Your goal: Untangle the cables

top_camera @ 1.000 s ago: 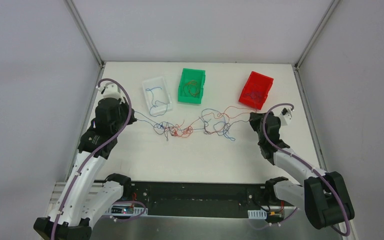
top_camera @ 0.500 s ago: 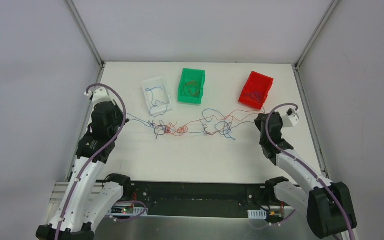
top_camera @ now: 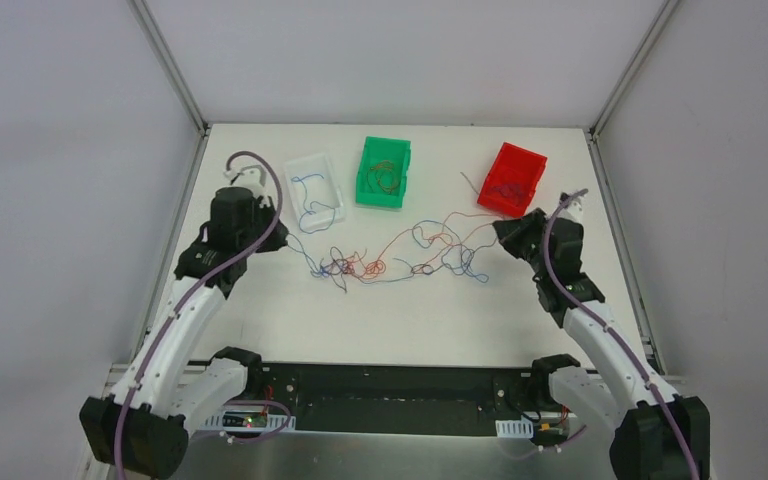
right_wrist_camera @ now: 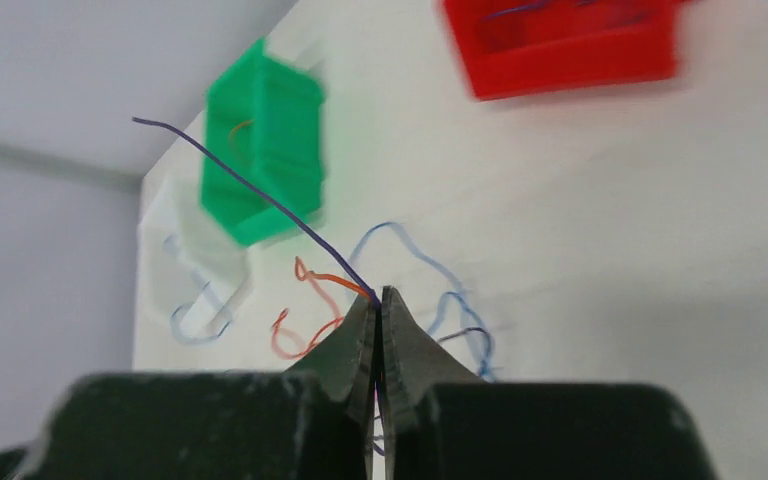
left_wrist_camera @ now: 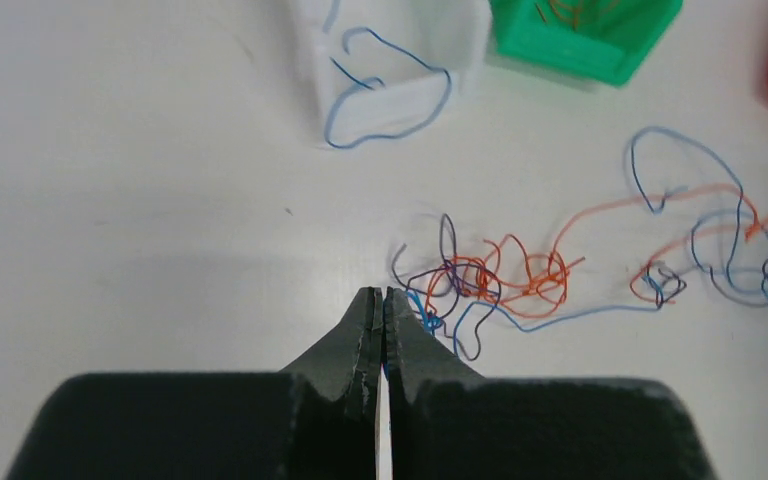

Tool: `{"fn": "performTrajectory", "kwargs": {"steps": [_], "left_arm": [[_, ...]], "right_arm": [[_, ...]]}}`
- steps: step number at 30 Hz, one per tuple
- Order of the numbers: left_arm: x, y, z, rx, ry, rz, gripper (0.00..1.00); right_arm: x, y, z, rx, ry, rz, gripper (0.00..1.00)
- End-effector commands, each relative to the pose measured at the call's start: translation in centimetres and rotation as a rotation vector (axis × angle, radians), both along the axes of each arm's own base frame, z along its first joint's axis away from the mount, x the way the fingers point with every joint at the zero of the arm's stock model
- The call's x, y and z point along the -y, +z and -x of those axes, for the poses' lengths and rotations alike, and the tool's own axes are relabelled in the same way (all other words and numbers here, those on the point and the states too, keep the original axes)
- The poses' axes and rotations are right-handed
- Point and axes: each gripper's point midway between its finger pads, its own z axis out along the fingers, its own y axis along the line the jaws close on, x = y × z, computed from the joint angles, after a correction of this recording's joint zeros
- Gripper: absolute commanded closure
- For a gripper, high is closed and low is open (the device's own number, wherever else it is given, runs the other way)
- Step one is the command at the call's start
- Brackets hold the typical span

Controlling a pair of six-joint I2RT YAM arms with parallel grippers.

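Note:
The cables [top_camera: 362, 268] lie as a loose string of thin blue, orange-red and dark purple wires across the middle of the table, with a knot [left_wrist_camera: 488, 282] near the left end. My left gripper [top_camera: 285, 243] is at that left end. In the left wrist view its jaws [left_wrist_camera: 381, 296] are pressed together on a blue strand coming out of the knot. My right gripper [top_camera: 501, 232] is at the right end, shut [right_wrist_camera: 377, 296] on a purple and an orange strand. The purple strand's free end sticks up.
Three small bins stand behind the wires: a white one [top_camera: 322, 175] with a blue wire hanging over its rim, a green one [top_camera: 403, 170] holding orange wire, and a red one [top_camera: 530, 172] holding dark wire. Side walls bound the table.
Both arms swung outward half a second ago and have come back inward. The wires, stretched straighter then, now sag looser, and the knot has shifted slightly right.

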Motion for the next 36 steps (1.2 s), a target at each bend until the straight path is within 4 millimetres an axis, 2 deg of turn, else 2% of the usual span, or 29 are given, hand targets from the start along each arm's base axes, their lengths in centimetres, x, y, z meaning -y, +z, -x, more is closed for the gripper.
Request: {"fn": "performTrajectory", "kwargs": {"steps": [1, 3, 4, 7, 10, 11, 14, 16, 17, 18, 21, 25, 28, 32, 36], "left_arm": [[7.4, -1.4, 0.6, -0.088, -0.350, 0.089, 0.87], [8.4, -1.9, 0.5, -0.077, -0.364, 0.015, 0.52], [9.0, -1.9, 0.4, -0.062, -0.383, -0.015, 0.40], [11.5, -1.5, 0.3, -0.007, -0.469, 0.004, 0.32], [14.1, -0.9, -0.4, 0.099, -0.547, 0.059, 0.29], [14.7, -1.4, -0.6, 0.130, -0.573, 0.069, 0.29], [16.8, -0.7, -1.0, 0.278, -0.670, 0.104, 0.28], [17.4, -0.7, -1.4, 0.332, -0.691, 0.107, 0.28], [17.5, -0.7, -1.6, 0.345, -0.697, 0.100, 0.28], [17.6, -1.1, -1.9, 0.342, -0.701, 0.088, 0.28], [18.1, -2.2, -2.4, 0.320, -0.733, 0.055, 0.28], [19.4, -3.7, -2.6, 0.282, -0.779, 0.041, 0.29], [20.8, -4.9, -2.5, 0.266, -0.834, 0.030, 0.30], [22.9, -5.3, -2.0, 0.240, -0.903, 0.056, 0.34], [24.5, -5.8, -0.5, 0.286, -0.982, 0.056, 0.36]], "right_arm": [[-9.5, 7.7, 1.1, 0.134, 0.537, -0.012, 1.00], [-11.9, 8.7, 1.7, 0.111, 0.662, -0.028, 0.96], [-12.9, 9.2, 2.0, 0.105, 0.711, -0.044, 0.93], [-15.0, 10.4, 2.3, 0.092, 0.795, -0.094, 0.91], [-15.8, 11.2, 1.9, 0.078, 0.805, -0.119, 0.93], [-16.0, 11.3, 1.6, 0.070, 0.802, -0.125, 0.89], [-16.2, 10.9, 0.8, 0.029, 0.784, -0.128, 0.59], [-16.1, 10.2, 0.3, -0.008, 0.765, -0.121, 0.27], [-15.7, 9.5, 0.1, -0.039, 0.738, -0.110, 0.17], [-15.4, 8.8, 0.0, -0.066, 0.719, -0.099, 0.14], [-14.2, 6.5, 0.0, -0.132, 0.655, -0.050, 0.14], [-12.3, 2.6, 1.2, -0.209, 0.604, 0.026, 0.16], [-11.4, -0.7, 3.0, -0.285, 0.607, 0.086, 0.20], [-10.7, -5.3, 5.5, -0.410, 0.600, 0.184, 0.25], [-10.4, -8.1, 7.7, -0.479, 0.609, 0.220, 0.30]]}}
